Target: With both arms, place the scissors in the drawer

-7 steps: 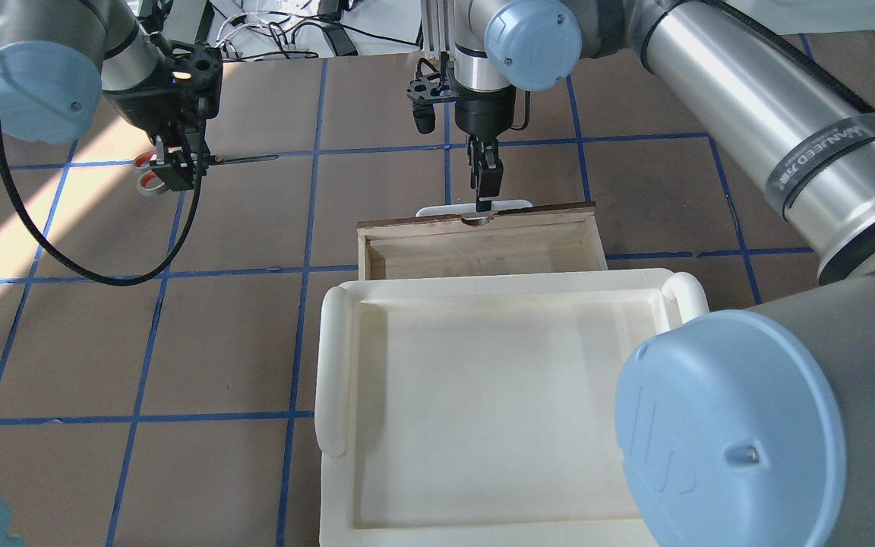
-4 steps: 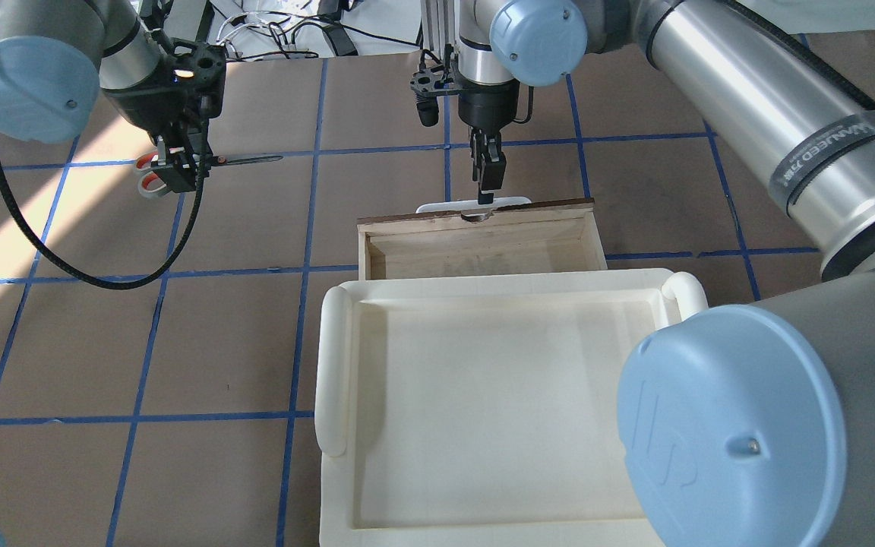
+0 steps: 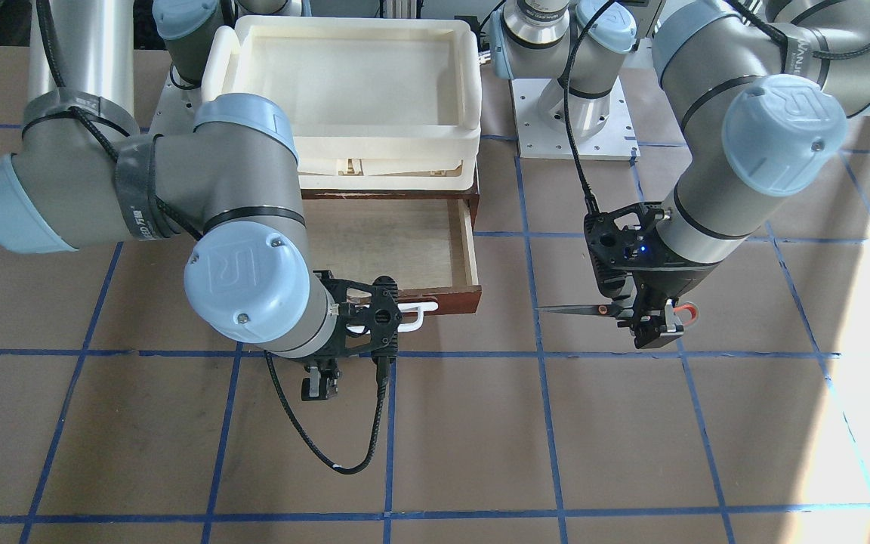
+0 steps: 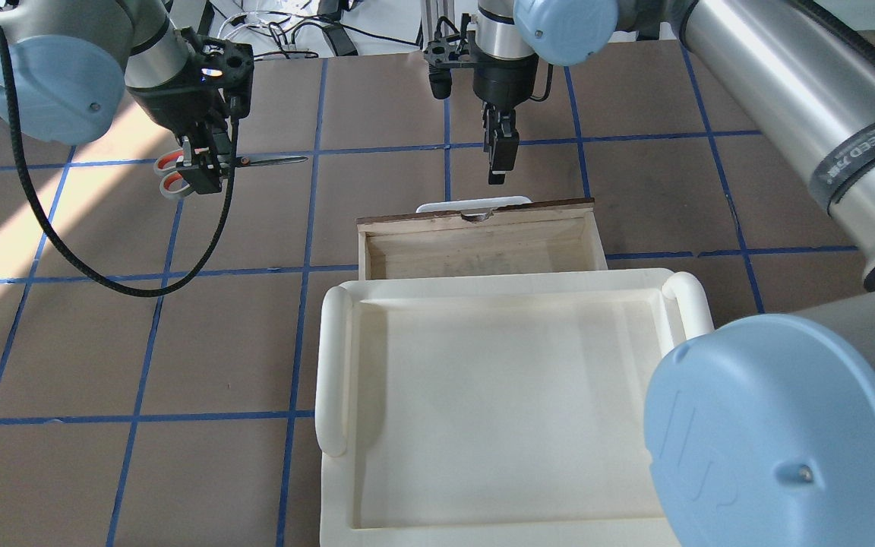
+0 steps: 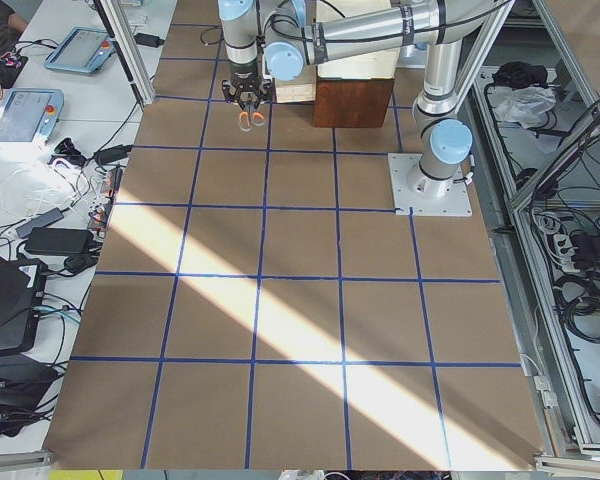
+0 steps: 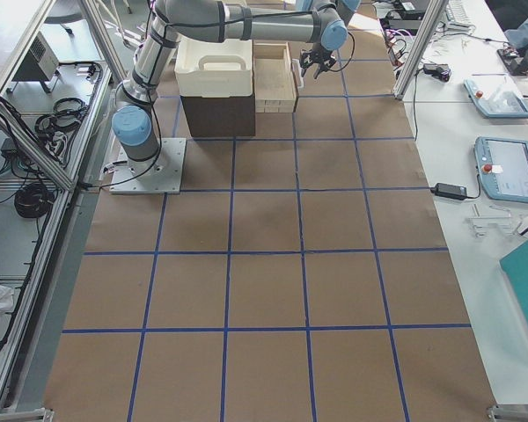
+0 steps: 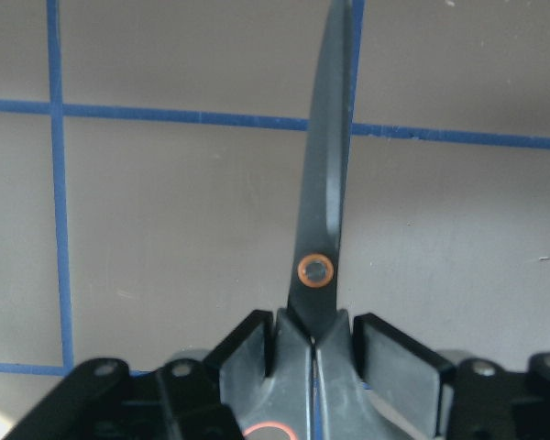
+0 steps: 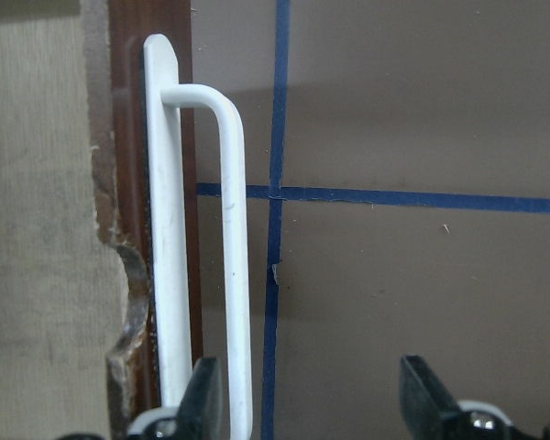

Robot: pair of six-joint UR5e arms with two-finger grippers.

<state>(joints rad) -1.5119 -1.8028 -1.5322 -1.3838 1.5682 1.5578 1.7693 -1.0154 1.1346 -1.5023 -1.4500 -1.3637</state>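
The drawer (image 4: pixel 544 209) stands pulled out, its pale inside bare, so I judge the opening done and the placing left. My left tool (image 4: pixel 206 171) is clamped on the scissors (image 4: pixel 270 160) just behind the pivot, blades level and pointing toward the drawer, well apart from it, seemingly clear of the worktop (image 4: pixel 217 342). My right tool (image 4: pixel 500 163) points down just beyond the white handle (image 4: pixel 453 205), fingers spread, gripping nothing. I must carry the scissors across and release them inside.

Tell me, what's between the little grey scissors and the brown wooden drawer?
Just bare brown tabletop crossed by blue tape lines, seen in the overhead view.
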